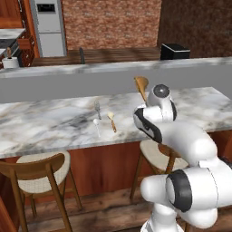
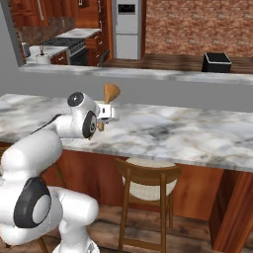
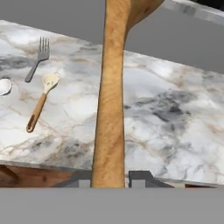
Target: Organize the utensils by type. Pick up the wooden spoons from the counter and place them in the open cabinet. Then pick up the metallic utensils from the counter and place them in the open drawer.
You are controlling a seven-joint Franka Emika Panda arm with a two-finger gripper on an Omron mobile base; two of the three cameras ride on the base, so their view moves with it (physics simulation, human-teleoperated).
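Orange-brown wooden spoon is clamped in the claw above the bench; small spoon and fork lie on the bench.

Two base cameras look forward and down from behind the arm, left and right, sharing the long white marble bench. The hand camera sits close above it, seemingly looking down and along it.
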